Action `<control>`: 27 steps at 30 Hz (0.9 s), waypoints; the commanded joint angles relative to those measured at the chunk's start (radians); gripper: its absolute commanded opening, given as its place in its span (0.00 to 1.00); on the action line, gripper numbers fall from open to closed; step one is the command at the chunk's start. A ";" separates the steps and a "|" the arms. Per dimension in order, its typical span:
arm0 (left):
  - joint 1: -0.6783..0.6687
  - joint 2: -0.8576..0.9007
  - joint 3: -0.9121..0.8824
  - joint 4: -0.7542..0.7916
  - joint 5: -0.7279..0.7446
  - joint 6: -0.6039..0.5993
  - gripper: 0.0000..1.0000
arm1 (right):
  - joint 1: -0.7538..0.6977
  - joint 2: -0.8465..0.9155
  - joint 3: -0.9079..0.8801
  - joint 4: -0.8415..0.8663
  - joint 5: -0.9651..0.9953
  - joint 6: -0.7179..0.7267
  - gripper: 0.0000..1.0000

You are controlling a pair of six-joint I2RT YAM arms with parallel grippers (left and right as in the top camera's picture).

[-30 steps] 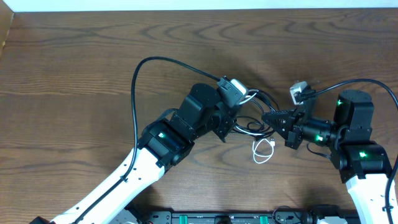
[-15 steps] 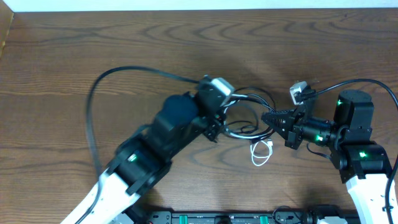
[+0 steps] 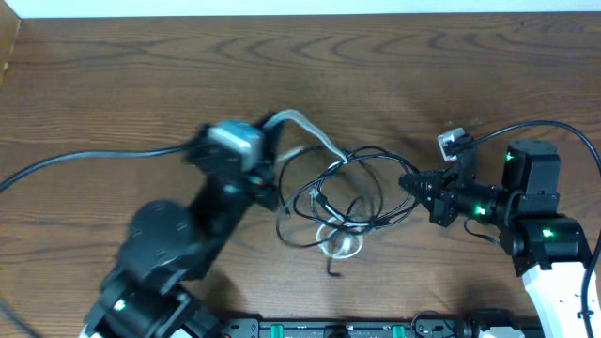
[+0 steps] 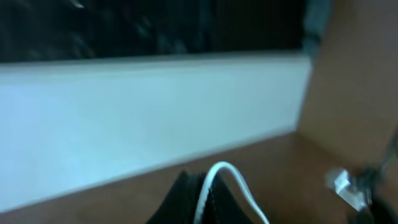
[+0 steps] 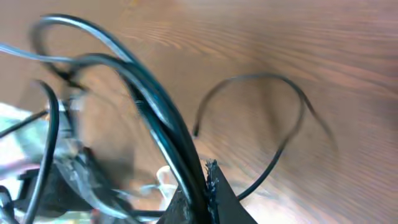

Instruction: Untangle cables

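Left claw [image 4: 200, 196] pinching thin white cable [image 4: 234, 178]; right claw [image 5: 199, 198] clamping glossy black cables [image 5: 166, 127]

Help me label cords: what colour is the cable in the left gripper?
The cable is white, clearest in the left wrist view.

Left arm [image 3: 155, 235] blurred overhead; white cable [image 4: 221, 165] cut off below.
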 commanded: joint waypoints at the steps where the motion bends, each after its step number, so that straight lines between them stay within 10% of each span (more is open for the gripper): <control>1: 0.065 -0.045 0.013 0.043 -0.047 -0.082 0.08 | -0.003 0.000 0.000 -0.021 0.166 0.022 0.01; 27: 0.320 -0.044 0.063 0.236 -0.048 -0.180 0.08 | -0.003 0.083 0.000 -0.188 0.809 0.335 0.01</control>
